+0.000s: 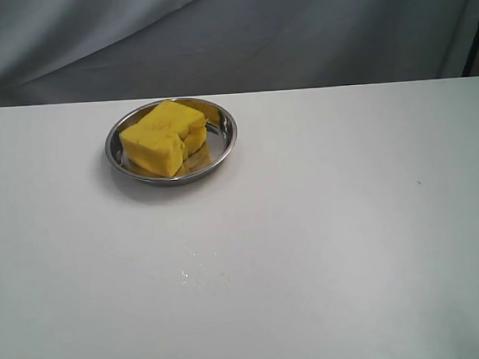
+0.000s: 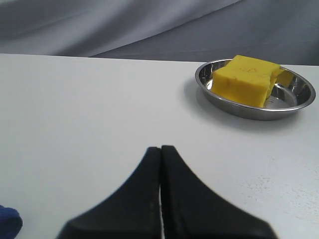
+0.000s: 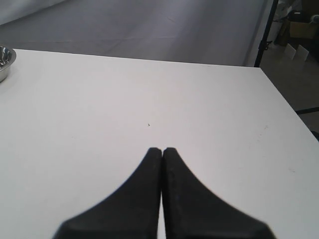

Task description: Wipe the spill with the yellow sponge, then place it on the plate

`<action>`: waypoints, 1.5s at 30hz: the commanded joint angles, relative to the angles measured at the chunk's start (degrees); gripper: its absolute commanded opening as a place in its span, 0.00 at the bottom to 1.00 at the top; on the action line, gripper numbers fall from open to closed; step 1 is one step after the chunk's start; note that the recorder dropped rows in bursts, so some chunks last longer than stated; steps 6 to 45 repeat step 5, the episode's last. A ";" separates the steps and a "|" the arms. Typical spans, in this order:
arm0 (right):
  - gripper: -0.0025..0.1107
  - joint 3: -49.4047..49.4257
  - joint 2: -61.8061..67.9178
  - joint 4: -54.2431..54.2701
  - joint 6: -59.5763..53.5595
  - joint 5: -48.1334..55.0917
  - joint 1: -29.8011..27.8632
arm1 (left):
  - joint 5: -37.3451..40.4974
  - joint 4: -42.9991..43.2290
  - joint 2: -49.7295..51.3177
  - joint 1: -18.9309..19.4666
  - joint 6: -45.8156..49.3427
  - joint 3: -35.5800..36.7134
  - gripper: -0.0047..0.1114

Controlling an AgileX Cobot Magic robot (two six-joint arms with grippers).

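Observation:
The yellow sponge (image 1: 164,137) lies in the round steel plate (image 1: 225,140) at the back left of the white table; the left wrist view also shows the sponge (image 2: 244,79) resting in the plate (image 2: 299,97). No amber puddle shows; only a faint patch of tiny pale droplets (image 1: 198,272) marks the table in front of the plate. My left gripper (image 2: 160,148) is shut and empty, well short of the plate. My right gripper (image 3: 162,149) is shut and empty over bare table. Neither gripper appears in the exterior view.
The table's back edge (image 1: 315,88) meets a grey cloth backdrop. Its right edge (image 3: 279,94) drops to a floor with boxes. A blue object (image 2: 9,221) peeks in at a corner of the left wrist view. The plate's rim (image 3: 6,62) shows in the right wrist view.

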 commanded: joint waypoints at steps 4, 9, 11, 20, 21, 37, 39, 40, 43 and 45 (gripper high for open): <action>0.02 0.22 -0.28 -0.38 0.26 -0.21 0.08 | -0.72 0.12 -0.15 0.20 -0.37 0.20 0.04; 0.02 0.22 -0.28 -0.38 0.26 -0.21 0.08 | -0.72 0.12 -0.15 0.20 -0.37 0.20 0.04; 0.02 0.22 -0.28 -0.38 0.26 -0.21 0.08 | -0.72 0.12 -0.15 0.20 -0.37 0.20 0.04; 0.02 0.22 -0.28 -0.38 0.26 -0.21 0.08 | -0.72 0.12 -0.15 0.20 -0.37 0.20 0.04; 0.02 0.22 -0.28 -0.38 0.26 -0.21 0.08 | -0.72 0.12 -0.15 0.20 -0.37 0.20 0.04; 0.02 0.22 -0.28 -0.38 0.26 -0.21 0.08 | -0.72 0.12 -0.15 0.20 -0.37 0.20 0.04; 0.02 0.22 -0.28 -0.38 0.26 -0.21 0.08 | -0.72 0.12 -0.15 0.20 -0.37 0.20 0.04; 0.02 0.22 -0.28 -0.38 0.26 -0.21 0.08 | -0.72 0.12 -0.15 0.20 -0.37 0.20 0.04; 0.02 0.22 -0.28 -0.38 0.26 -0.21 0.08 | -0.72 0.12 -0.15 0.20 -0.37 0.20 0.04; 0.02 0.22 -0.28 -0.38 0.26 -0.21 0.08 | -0.72 0.12 -0.15 0.20 -0.37 0.20 0.04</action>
